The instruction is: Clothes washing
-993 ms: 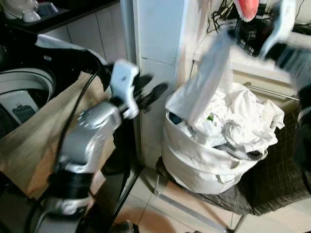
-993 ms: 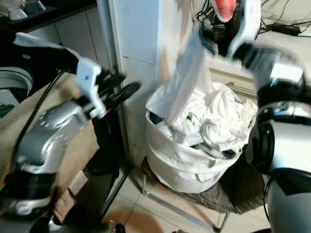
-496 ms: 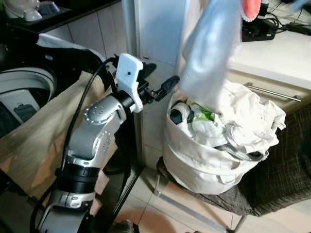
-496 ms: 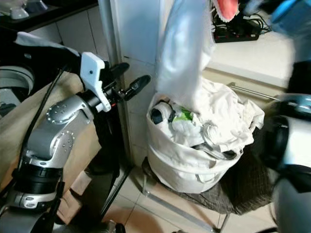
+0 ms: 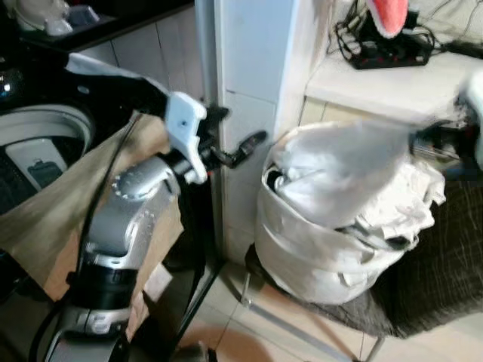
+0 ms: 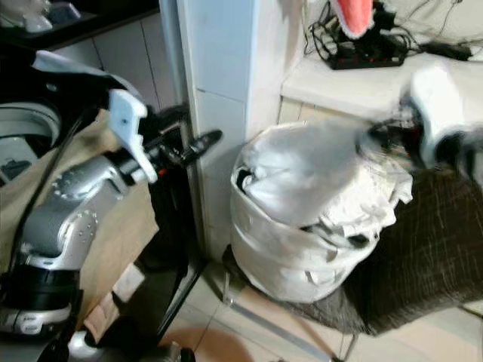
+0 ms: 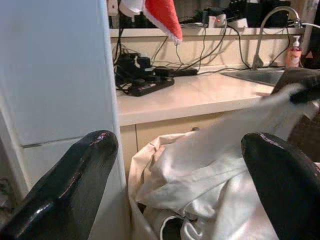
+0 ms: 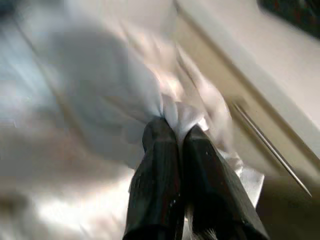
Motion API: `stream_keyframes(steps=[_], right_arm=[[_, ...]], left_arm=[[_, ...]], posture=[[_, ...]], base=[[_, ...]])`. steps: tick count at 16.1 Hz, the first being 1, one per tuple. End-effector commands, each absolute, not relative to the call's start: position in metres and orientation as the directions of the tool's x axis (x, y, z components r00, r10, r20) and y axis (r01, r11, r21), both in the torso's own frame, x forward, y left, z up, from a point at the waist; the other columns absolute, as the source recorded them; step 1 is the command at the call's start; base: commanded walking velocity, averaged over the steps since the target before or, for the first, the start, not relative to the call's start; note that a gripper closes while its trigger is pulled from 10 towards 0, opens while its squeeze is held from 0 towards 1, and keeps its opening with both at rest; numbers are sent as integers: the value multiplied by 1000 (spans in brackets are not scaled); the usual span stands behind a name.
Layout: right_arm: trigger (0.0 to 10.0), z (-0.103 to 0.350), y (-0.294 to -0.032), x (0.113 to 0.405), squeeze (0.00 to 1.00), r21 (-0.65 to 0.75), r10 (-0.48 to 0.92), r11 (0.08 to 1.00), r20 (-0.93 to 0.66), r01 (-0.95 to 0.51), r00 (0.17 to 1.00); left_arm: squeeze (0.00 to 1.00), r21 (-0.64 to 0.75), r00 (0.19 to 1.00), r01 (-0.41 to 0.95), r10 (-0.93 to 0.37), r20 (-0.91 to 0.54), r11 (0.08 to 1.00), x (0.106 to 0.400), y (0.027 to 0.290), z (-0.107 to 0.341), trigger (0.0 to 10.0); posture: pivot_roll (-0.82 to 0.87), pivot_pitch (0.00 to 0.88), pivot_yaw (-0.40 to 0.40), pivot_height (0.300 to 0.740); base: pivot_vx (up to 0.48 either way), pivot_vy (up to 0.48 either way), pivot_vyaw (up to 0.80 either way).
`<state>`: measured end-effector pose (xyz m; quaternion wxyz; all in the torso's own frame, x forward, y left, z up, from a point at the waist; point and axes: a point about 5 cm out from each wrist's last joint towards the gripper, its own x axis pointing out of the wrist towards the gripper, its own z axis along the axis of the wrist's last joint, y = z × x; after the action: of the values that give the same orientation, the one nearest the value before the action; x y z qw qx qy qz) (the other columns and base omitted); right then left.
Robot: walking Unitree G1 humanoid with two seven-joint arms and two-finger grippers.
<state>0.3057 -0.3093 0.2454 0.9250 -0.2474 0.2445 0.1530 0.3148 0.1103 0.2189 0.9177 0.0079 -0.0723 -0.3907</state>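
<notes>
I am gripping a white cloth (image 8: 125,95) in the right pincer (image 8: 176,134) over the full basket (image 5: 317,256); left pincer (image 5: 235,143) is hanging open; washer (image 5: 38,147) loading is barely starting.

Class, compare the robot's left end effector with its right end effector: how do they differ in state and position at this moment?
The left end effector is open and holds nothing, while the right end effector is shut on a white cloth garment. The left hovers beside the white fabric laundry basket, near the white pillar; the right is above the basket's far side. Both have two black fingers.
</notes>
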Motion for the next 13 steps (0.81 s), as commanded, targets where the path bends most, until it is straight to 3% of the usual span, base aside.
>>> stream_keyframes(steps=[1, 2, 3, 8, 11, 13], right_arm=[[0, 239, -318, 306, 0, -463, 69, 807, -541, -365, 838], [8353, 230, -323, 307, 0, -465, 38, 816, -548, -343, 835], [10000, 219, -325, 312, 1000, -450, 23, 836, -546, -316, 838], [10000, 196, -321, 337, 1000, -338, 41, 914, -476, -225, 879], [10000, 220, -308, 361, 1000, -272, 81, 950, -249, -150, 965], [10000, 219, -302, 367, 1000, -212, 122, 962, -230, -172, 966]], left_arm=[[1000, 82, 664, 735, -739, 117, 673, 315, 106, 221, 10000], [1000, 84, 655, 743, -748, 111, 664, 314, 104, 220, 10000], [1000, 87, 645, 752, -757, 102, 653, 314, 101, 219, 10000], [1000, 93, 631, 766, -771, 83, 636, 315, 97, 218, 10000], [1000, 102, 652, 747, -753, 86, 658, 314, 102, 220, 10000], [1000, 102, 655, 744, -751, 85, 660, 314, 104, 220, 10000]], posture=[[-47, 0, 21, 740], [-51, 0, 27, 740], [-51, 0, 27, 740], [-50, 0, 47, 740], [-31, 0, 37, 740], [-23, 0, 36, 740]], base=[[0, 0, 0], [0, 0, 0], [0, 0, 0], [0, 0, 0], [0, 0, 0], [0, 0, 0]])
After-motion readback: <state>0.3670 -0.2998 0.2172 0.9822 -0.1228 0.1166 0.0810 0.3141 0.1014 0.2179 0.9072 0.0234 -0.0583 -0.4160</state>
